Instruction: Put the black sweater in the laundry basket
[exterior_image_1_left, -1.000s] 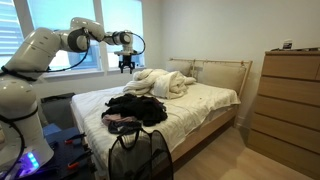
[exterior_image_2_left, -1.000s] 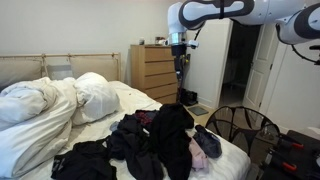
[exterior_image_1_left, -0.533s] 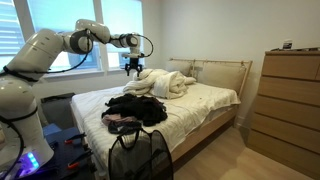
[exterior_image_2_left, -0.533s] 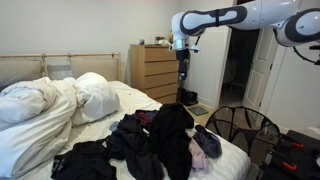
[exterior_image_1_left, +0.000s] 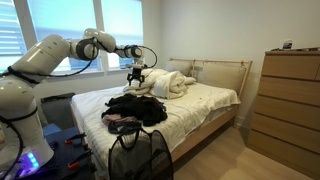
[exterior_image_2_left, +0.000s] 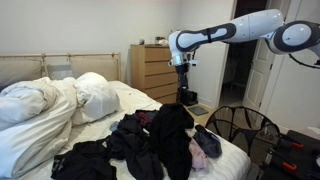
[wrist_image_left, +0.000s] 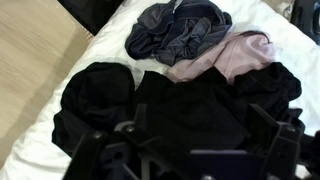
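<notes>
The laundry basket (exterior_image_1_left: 140, 156) stands on the floor at the foot of the bed (exterior_image_1_left: 208, 100), a black mesh hamper with thin loop handles rising from its round rim; what lies inside cannot be made out through the dark mesh in either exterior view. The black sweater (exterior_image_1_left: 141, 104) is not in it: it lies on the bed in a heap of clothes near the mattress corner closest to the basket. A wooden dresser (exterior_image_1_left: 290, 95) stands against the wall with its drawers shut. The gripper (exterior_image_1_left: 137, 78) hangs above the clothes heap on the bed, not touching it. Only the wrist view looks straight down on the heap: there the black sweater (wrist_image_left: 188, 112) spreads across the middle, with a grey garment (wrist_image_left: 180, 30) and a pink garment (wrist_image_left: 236, 56) beyond it on the white sheet, and the gripper (wrist_image_left: 200, 160) shows its fingers (wrist_image_left: 126, 150) spread wide with nothing between them. An exterior view shows the laundry basket (exterior_image_2_left: 236, 140) beside the bed, well apart from the gripper (exterior_image_2_left: 182, 78).
</notes>
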